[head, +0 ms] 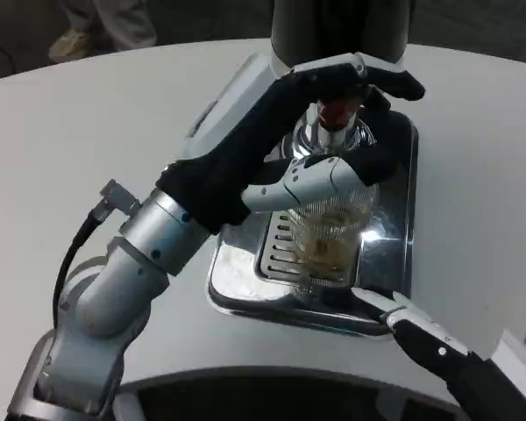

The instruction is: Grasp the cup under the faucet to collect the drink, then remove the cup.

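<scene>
A clear glass cup (327, 235) with a little pale drink in it stands on the slotted grate of the steel drip tray (401, 230), right under the chrome faucet (333, 118) with its red part. My left hand (309, 149) reaches in from the lower left and reaches around the faucet above the cup. Its white thumb lies across the cup's near rim, and its black fingers arch over and past the faucet, hiding the cup's upper part. My right hand (425, 338) sits low at the tray's front right corner, fingers stretched out, holding nothing.
The dark dispenser body (342, 26) rises behind the faucet at the top. The round white table (88, 123) spreads to the left and right of the tray. A person's legs and shoe (74, 39) stand beyond the far left edge.
</scene>
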Available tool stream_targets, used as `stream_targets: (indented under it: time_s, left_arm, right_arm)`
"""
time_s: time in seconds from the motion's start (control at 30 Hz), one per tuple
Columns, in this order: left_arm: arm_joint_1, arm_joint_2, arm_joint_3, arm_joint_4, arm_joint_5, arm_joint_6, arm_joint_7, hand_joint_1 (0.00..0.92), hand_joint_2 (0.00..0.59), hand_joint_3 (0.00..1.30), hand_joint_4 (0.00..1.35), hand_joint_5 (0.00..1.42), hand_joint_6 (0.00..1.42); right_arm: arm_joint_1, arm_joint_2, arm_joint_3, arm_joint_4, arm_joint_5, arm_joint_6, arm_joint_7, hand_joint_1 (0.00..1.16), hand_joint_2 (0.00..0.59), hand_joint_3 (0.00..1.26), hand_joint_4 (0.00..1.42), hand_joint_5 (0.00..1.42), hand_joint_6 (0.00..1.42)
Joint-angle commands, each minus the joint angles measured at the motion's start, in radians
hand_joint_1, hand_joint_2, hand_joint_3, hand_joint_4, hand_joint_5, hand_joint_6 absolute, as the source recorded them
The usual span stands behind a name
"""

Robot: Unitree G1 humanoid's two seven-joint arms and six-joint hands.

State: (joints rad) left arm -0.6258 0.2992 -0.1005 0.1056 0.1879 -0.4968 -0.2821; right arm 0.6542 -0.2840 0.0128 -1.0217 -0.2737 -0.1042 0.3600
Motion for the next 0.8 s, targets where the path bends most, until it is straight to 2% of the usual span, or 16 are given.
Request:
stream_targets:
  time_s: [0.03, 0.43, 0.5, 0.8]
  left_arm:
    - [0.032, 0.016, -0.012, -0.014, 0.015, -0.03, -0.004, 0.028, 0.1, 0.46, 0.35, 0.43, 0.32]
    - [0.044, 0.03, -0.015, -0.02, 0.036, -0.047, 0.003, 0.027, 0.1, 0.46, 0.35, 0.42, 0.3]
    - [0.044, 0.031, -0.015, -0.018, 0.036, -0.048, 0.004, 0.027, 0.1, 0.46, 0.35, 0.42, 0.3]
    - [0.04, 0.039, -0.018, -0.01, 0.041, -0.056, 0.008, 0.027, 0.1, 0.46, 0.35, 0.42, 0.3]
  right_arm:
    - [0.01, 0.004, 0.01, 0.014, -0.001, 0.007, -0.012, 0.61, 0.479, 0.17, 0.12, 0.04, 0.03]
    - [-0.004, 0.001, -0.009, 0.036, -0.007, 0.013, -0.017, 0.66, 0.453, 0.16, 0.11, 0.04, 0.03]
    - [-0.006, 0.007, -0.007, 0.042, -0.012, 0.028, -0.021, 0.7, 0.416, 0.15, 0.09, 0.03, 0.03]
    - [-0.045, 0.033, 0.002, 0.081, -0.087, 0.088, -0.061, 0.85, 0.319, 0.09, 0.06, 0.0, 0.05]
